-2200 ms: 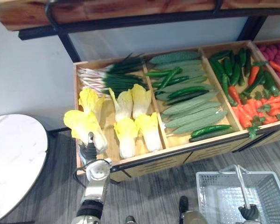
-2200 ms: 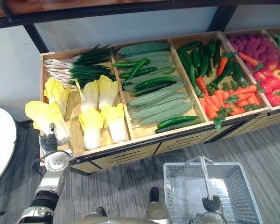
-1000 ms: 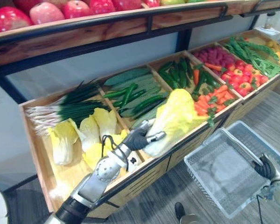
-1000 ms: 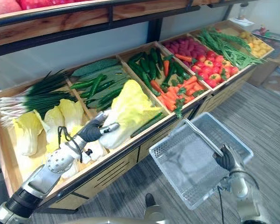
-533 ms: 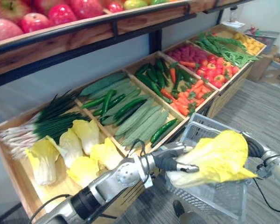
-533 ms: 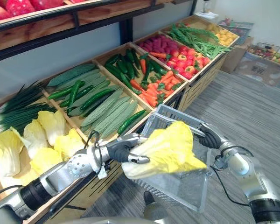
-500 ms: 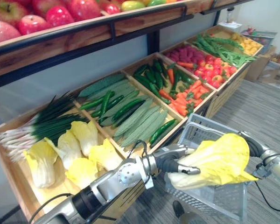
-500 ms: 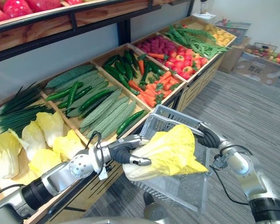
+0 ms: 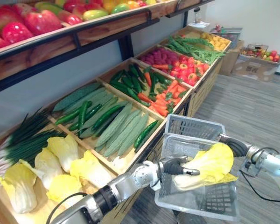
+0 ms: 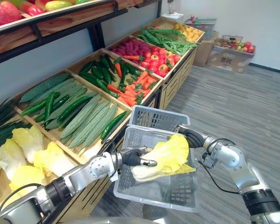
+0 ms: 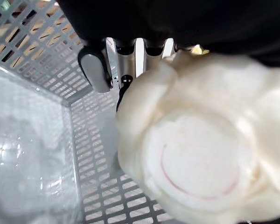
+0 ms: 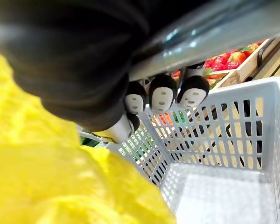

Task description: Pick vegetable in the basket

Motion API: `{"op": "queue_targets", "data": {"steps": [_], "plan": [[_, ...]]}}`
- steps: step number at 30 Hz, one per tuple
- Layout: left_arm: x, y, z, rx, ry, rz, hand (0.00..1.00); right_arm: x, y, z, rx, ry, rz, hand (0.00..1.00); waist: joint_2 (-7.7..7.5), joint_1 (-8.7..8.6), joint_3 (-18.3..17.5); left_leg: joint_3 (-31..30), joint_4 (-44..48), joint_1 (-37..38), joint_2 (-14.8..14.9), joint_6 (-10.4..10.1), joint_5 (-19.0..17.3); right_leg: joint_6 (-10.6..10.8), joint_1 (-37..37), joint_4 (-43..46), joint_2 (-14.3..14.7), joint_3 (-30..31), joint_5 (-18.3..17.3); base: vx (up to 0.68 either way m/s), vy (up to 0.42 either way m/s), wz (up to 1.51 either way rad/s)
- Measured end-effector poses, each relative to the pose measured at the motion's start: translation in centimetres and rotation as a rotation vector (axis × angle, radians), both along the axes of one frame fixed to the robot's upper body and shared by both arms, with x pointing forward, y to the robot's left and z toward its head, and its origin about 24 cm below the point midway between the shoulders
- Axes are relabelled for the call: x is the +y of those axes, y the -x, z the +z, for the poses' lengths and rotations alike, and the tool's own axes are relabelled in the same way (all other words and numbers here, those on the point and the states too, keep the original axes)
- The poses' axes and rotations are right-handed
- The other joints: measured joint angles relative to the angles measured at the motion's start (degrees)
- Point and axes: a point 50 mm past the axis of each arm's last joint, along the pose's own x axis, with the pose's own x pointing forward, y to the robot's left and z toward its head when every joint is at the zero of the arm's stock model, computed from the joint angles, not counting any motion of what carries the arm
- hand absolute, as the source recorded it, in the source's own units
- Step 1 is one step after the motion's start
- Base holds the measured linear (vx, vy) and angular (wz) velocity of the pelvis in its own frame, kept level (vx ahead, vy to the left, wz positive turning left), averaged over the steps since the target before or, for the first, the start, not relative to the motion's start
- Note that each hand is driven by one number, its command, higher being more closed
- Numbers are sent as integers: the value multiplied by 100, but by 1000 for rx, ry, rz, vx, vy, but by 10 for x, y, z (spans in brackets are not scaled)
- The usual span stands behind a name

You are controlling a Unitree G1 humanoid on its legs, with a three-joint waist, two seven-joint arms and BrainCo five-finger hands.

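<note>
left hand [image 9: 175,166] clamped on napa cabbage [image 9: 210,163], now held above grey basket [image 9: 196,206]; right hand [image 9: 236,147] curled round its handle [image 12: 224,28].

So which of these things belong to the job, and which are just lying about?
Job:
- cabbage, gripped in the left hand
- basket, held by the right hand

Lying about:
- other cabbages
- cucumbers
- carrots
- apples
</note>
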Motion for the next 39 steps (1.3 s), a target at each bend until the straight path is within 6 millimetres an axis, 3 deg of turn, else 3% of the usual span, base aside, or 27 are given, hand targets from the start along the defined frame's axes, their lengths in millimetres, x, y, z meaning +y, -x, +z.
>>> {"op": "queue_targets", "data": {"steps": [8, 15, 16, 29, 39], "plan": [[3, -3, -21, -3, -89, 45, 100, 11, 4, -6, 84, 31, 94, 100, 24, -119, -25, 91, -126, 74, -121, 5, 5, 41, -29, 39, -21, 55, 57, -9, 15, -3], [3, -5, -28, -14, -124, 62, 100, 15, 3, -5, 107, 53, 133, 100, 21, -193, -23, 95, -201, 97, -251, 16, 12, 46, -82, 101, -93, 91, 58, -30, 2, -2], [3, -7, -28, -26, -134, 67, 0, 15, 2, -5, 107, 53, 135, 100, 17, -215, -20, 97, -205, 100, -265, 17, 11, 52, -82, 103, -101, 105, 62, -53, -10, -2], [3, -19, -27, -80, -135, 165, 0, 14, 1, -9, 142, 54, 115, 100, 14, -243, -14, 94, -267, 91, -322, 29, 18, 74, -89, 87, -110, 196, 77, -24, -12, -2], [1, -19, -22, -88, -114, 174, 0, -2, -7, -15, 177, 48, -8, 100, 22, -243, 2, -59, -282, 3, -322, 38, 23, 77, -89, 85, -185, 53, 78, -7, -5, 6]]}}
